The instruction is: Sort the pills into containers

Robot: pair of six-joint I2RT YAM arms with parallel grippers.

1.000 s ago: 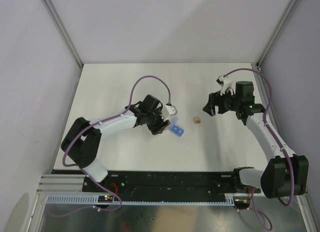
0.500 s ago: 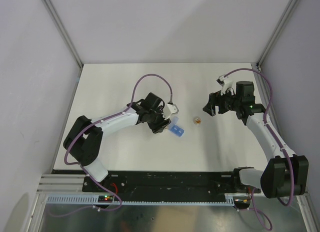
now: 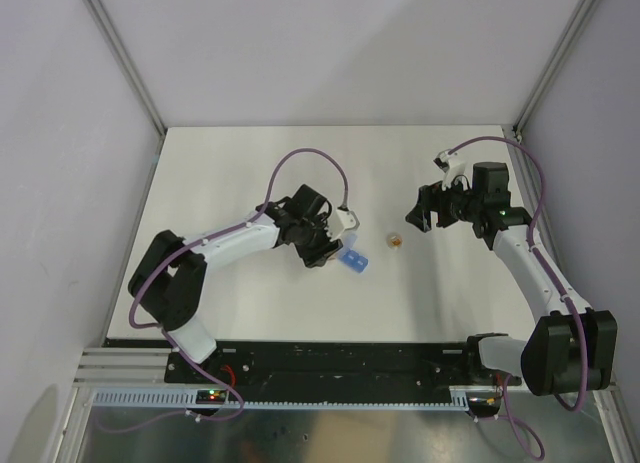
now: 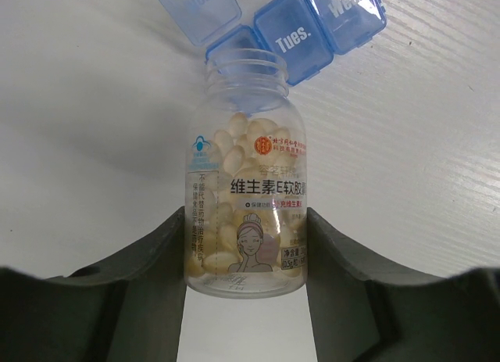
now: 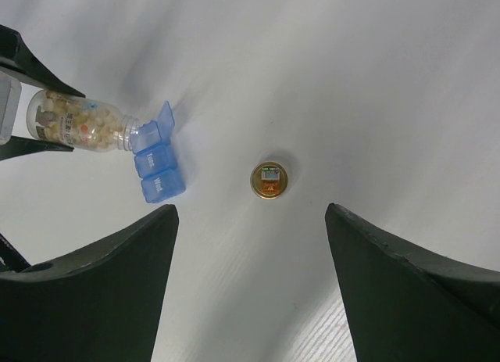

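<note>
My left gripper (image 4: 246,225) is shut on a clear bottle (image 4: 246,190) full of pale yellow pills. The bottle is uncapped and its mouth points at the first open compartment (image 4: 234,45) of a light-blue pill box (image 4: 312,30). That compartment's lid (image 4: 195,10) is flipped up; the "Tues." and "Wed." lids are closed. In the top view the box (image 3: 355,262) lies just right of the left gripper (image 3: 325,247). My right gripper (image 3: 418,215) is open and empty, above the table to the right. The right wrist view shows the bottle (image 5: 78,123) and box (image 5: 158,165).
A small round amber-gold object (image 5: 270,180) with a label on top sits on the white table to the right of the pill box, also in the top view (image 3: 396,241). Frame posts stand at the table's back corners.
The left gripper has stayed in about the same place with the bottle, by the pill box. The right arm has not moved.
</note>
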